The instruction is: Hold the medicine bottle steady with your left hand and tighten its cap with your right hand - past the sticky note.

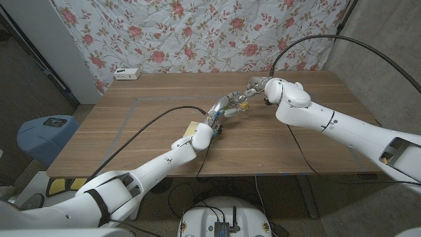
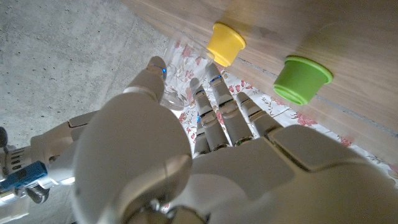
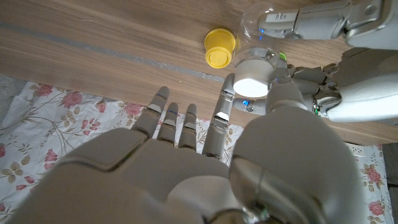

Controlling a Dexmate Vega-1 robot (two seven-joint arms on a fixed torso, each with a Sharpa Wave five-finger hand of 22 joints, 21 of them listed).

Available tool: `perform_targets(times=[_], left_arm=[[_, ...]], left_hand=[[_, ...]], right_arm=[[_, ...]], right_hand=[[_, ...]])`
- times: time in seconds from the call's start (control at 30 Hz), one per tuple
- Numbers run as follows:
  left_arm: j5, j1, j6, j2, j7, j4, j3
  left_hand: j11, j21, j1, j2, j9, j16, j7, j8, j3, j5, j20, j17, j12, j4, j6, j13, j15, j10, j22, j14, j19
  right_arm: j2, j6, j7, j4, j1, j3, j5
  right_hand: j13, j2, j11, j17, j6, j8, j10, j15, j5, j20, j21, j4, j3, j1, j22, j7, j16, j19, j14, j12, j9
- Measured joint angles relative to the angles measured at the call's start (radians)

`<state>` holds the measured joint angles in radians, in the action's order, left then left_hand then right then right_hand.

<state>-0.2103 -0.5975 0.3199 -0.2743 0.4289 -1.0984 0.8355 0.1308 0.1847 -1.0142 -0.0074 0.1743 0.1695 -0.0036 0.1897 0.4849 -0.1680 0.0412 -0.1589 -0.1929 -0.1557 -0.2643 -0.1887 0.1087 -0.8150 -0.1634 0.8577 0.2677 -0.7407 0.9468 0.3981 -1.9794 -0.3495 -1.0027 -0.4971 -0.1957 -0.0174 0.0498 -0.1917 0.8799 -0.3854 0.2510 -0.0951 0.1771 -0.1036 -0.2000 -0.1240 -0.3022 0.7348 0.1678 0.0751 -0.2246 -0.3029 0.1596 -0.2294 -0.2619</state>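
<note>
Matt wooden table point(image 1: 302, 148), glossy white plastic arms (clear bottle point(image 3: 261, 25), cloth backdrop point(image 1: 217, 36)).

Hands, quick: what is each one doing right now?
Left hand: holding the clear medicine bottle.
Right hand: pinching the bottle's white cap.

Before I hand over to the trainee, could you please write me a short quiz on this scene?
1. True or false: the cap on the medicine bottle is white.
2. Fill in: the cup beside the yellow cup is ____.
3. The sticky note lies: A by the left arm; B by the wall; C on the floor.
Key: 1 true; 2 green; 3 A.
</note>
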Motion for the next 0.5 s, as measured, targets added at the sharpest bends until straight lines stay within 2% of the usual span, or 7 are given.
perform_targets(times=[0.2, 0.37, 0.4, 0.5], left_arm=[[0.0, -0.003, 0.0, 0.0, 0.0, -0.002, 0.0], [0.0, -0.006, -0.001, 0.0, 0.001, -0.005, 0.0], [0.0, -0.007, -0.001, 0.0, 0.002, -0.005, 0.0], [0.0, -0.008, -0.001, -0.001, 0.002, -0.006, -0.001]], left_hand=[[0.0, 0.0, 0.0, 0.0, 0.0, 0.0, 0.0, 0.0, 0.003, 0.0, 0.0, 0.0, 0.0, 0.003, 0.0, 0.0, 0.0, 0.0, 0.0, 0.0, 0.0], [0.0, 0.0, 0.0, 0.0, 0.0, 0.0, 0.0, 0.0, 0.003, 0.0, 0.0, 0.0, 0.001, 0.003, 0.0, 0.0, 0.0, 0.0, 0.0, 0.0, 0.0], [0.0, 0.0, 0.0, 0.0, 0.0, 0.0, 0.0, 0.0, 0.003, 0.0, 0.0, 0.0, 0.001, 0.003, 0.0, 0.0, 0.0, 0.0, 0.0, 0.0, 0.0], [0.0, 0.0, 0.0, 0.0, 0.0, 0.0, 0.0, 0.0, 0.003, 0.0, 0.0, 0.0, 0.001, 0.003, 0.0, 0.0, 0.0, 0.0, 0.0, 0.0, 0.0]], right_arm=[[0.002, 0.023, -0.008, -0.002, 0.001, -0.014, -0.009], [0.003, 0.039, -0.015, -0.004, 0.005, -0.024, -0.013], [0.004, 0.041, -0.017, -0.005, 0.006, -0.027, -0.013], [0.005, 0.047, -0.022, -0.006, 0.007, -0.031, -0.014]], right_hand=[[0.0, 0.001, -0.003, -0.002, 0.021, -0.008, 0.011, 0.002, -0.003, -0.004, 0.0, 0.008, 0.009, -0.02, 0.0, -0.003, -0.002, -0.004, 0.005, 0.0, 0.003], [0.0, -0.005, -0.002, -0.002, 0.036, -0.016, 0.034, 0.006, -0.003, -0.002, 0.0, 0.014, 0.014, -0.034, 0.0, -0.018, -0.002, -0.009, 0.019, 0.0, 0.006], [0.0, -0.002, -0.002, -0.002, 0.046, -0.016, 0.033, 0.006, -0.003, -0.002, 0.0, 0.014, 0.014, -0.037, 0.0, -0.01, -0.002, -0.009, 0.019, 0.0, 0.008], [0.0, 0.0, -0.002, -0.002, 0.055, -0.022, 0.041, 0.005, -0.004, -0.008, 0.0, 0.018, 0.018, -0.042, 0.0, -0.016, -0.002, -0.015, 0.024, 0.0, 0.009]])
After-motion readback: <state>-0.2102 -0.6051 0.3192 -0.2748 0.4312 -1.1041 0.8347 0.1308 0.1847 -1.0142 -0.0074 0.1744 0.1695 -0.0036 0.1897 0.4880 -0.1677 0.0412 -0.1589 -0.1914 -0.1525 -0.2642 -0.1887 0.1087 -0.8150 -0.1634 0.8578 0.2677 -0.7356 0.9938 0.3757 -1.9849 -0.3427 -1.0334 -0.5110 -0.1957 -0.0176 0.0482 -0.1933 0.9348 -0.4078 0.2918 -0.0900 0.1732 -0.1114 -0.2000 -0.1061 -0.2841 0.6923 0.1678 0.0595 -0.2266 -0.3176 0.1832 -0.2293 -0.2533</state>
